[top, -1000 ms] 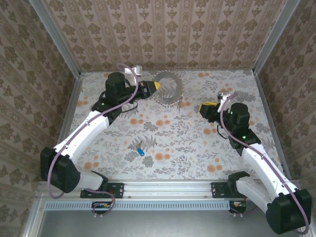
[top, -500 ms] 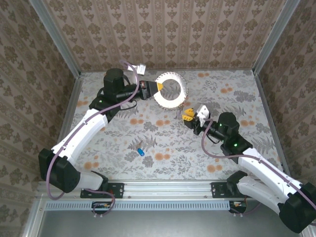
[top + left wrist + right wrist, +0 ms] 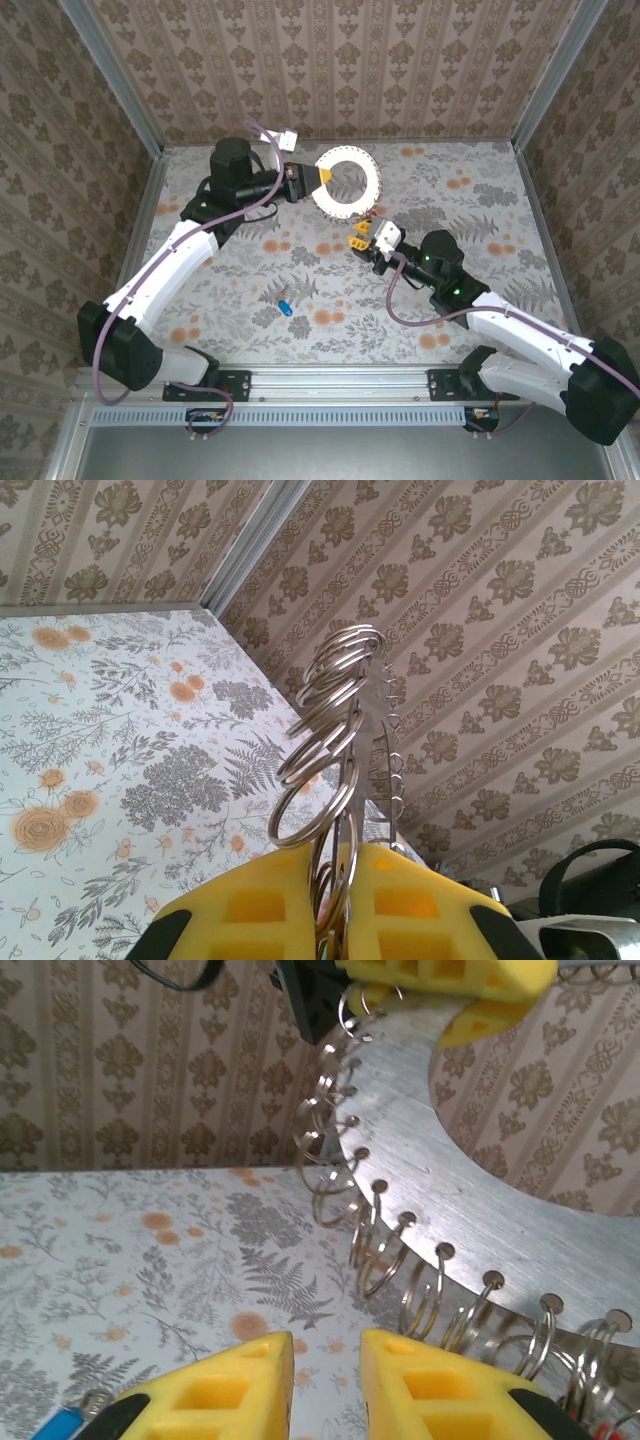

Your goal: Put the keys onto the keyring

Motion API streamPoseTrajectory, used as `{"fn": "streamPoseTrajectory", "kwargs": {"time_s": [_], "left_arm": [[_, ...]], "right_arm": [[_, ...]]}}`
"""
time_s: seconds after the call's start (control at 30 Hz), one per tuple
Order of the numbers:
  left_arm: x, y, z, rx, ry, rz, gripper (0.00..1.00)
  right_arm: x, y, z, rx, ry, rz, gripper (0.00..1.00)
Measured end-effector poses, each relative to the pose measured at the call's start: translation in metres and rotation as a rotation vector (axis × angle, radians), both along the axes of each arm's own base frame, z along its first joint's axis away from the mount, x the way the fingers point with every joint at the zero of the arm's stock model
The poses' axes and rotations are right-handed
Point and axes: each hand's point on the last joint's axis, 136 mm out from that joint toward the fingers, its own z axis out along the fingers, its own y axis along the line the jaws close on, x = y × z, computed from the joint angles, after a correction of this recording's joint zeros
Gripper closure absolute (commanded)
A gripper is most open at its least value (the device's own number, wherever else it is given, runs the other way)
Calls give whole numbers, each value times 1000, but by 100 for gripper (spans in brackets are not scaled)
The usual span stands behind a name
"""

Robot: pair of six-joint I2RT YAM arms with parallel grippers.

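Observation:
The keyring (image 3: 336,206) is a flat silvery ring plate with several small wire rings along its rim, held up above the far middle of the table. My left gripper (image 3: 322,177) is shut on its left edge; in the left wrist view the yellow fingers (image 3: 250,910) pinch the keyring (image 3: 378,770) edge-on. My right gripper (image 3: 362,237) sits just in front of and below the keyring's near rim. Its jaws are open a narrow gap (image 3: 327,1345) with nothing between them, and the keyring (image 3: 470,1160) is close above. A blue key (image 3: 285,306) lies on the table.
The blue key (image 3: 58,1427) lies on the table at the lower left of the right wrist view. A speck of red (image 3: 606,1430) shows under the rim's wire rings. Patterned walls close in the back and both sides. A metal rail (image 3: 330,380) runs along the near edge.
My right arm has swung from the right side to the middle, up to the keyring's near rim, and its jaws have narrowed. My left gripper raised the keyring a little.

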Motion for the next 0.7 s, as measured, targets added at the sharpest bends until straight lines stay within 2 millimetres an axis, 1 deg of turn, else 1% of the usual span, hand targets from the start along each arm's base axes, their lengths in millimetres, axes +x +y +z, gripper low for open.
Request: {"fn": "streamPoseTrajectory", "kwargs": {"time_s": [0.1,0.37,0.47,0.7], "left_arm": [[0,0,0,3,-8,0,100],[0,0,0,6,-15,-1,100],[0,0,0,6,-16,-1,100],[0,0,0,6,-15,-1,100]], "right_arm": [[6,-3,-3,-6,1,-33,73],[11,-10,-15,-19,11,-88,73],[14,-12,-16,-15,6,-106,72],[19,-14,-9,9,-16,-133,73]]}}
